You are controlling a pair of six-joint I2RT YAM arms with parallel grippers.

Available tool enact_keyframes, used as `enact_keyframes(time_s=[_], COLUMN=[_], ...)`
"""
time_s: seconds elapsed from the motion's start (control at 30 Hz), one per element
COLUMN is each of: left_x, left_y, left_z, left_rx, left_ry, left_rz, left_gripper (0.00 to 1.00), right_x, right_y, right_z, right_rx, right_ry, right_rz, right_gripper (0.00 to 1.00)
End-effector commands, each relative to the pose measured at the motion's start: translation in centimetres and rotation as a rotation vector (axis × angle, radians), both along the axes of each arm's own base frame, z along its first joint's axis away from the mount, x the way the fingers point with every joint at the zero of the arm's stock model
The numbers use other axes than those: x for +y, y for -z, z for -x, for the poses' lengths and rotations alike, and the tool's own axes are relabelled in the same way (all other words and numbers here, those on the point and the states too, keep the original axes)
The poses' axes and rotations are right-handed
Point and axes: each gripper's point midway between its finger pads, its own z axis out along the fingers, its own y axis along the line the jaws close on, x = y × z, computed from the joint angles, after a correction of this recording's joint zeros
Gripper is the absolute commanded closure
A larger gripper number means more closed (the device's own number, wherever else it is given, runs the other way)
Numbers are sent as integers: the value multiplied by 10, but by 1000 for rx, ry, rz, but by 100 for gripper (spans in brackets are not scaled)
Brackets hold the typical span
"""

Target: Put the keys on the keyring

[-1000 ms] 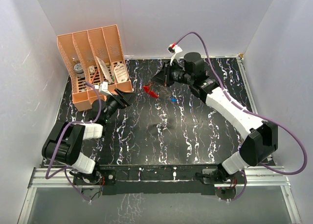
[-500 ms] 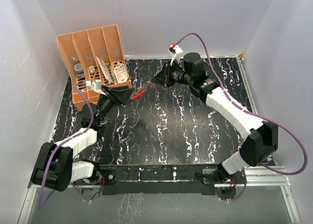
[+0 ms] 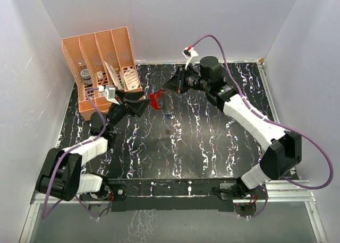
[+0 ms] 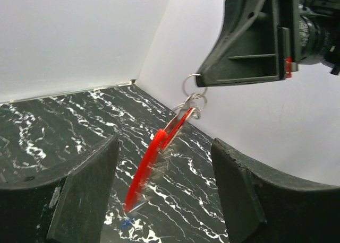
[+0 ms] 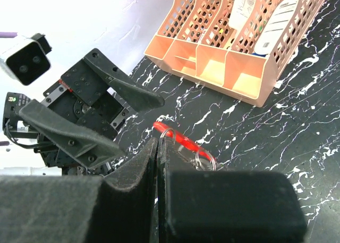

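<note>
- My right gripper (image 5: 158,163) is clenched on the keyring (image 4: 154,158), gripping its small silver rings (image 4: 192,97), at far centre.
- It dangles just beyond the tips of my left gripper (image 3: 142,106)'s spread fingers, touching neither.

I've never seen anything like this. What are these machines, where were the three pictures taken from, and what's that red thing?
Two robot arms are bolted to a black marbled table. One picture looks down from above; the other two come from cameras on each arm's wrist. The right hand is shut, pinching small metal rings from which the red keyring dangles. The left hand is open, facing it. An orange file rack stands at the far left.
</note>
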Motion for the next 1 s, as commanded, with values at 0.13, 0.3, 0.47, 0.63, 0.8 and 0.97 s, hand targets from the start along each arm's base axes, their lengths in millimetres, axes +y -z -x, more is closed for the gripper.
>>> enact_keyframes(time_s=[0.13,0.3,0.47,0.63,0.8,0.97], left_x=[-44,-53,-54,-60,-66,-66], left_y=[-26,-18,-10,-7,-4,-9], left_z=[11,5,-1,-3,-9,-11], left_rx=[-230,-271,-302,-327,-325,-353], left_ry=[53,34,-11,-16,-23,-35], left_rz=[-114,-156,-219,-217,-204,-164], left_gripper=[23,21,19,19,21,33], right_x=[3,5,5,4,5,5], right_y=[-26,-25,-25,-22,-22,-21], right_z=[1,3,10,15,18,22], right_rx=[-69,-62,-52,-38,-29,-20], right_ry=[-21,-39,-63,-75,-90,-103], right_rz=[-56,-60,-63,-59,-61,-61], right_gripper=[100,100,100,100,100,100])
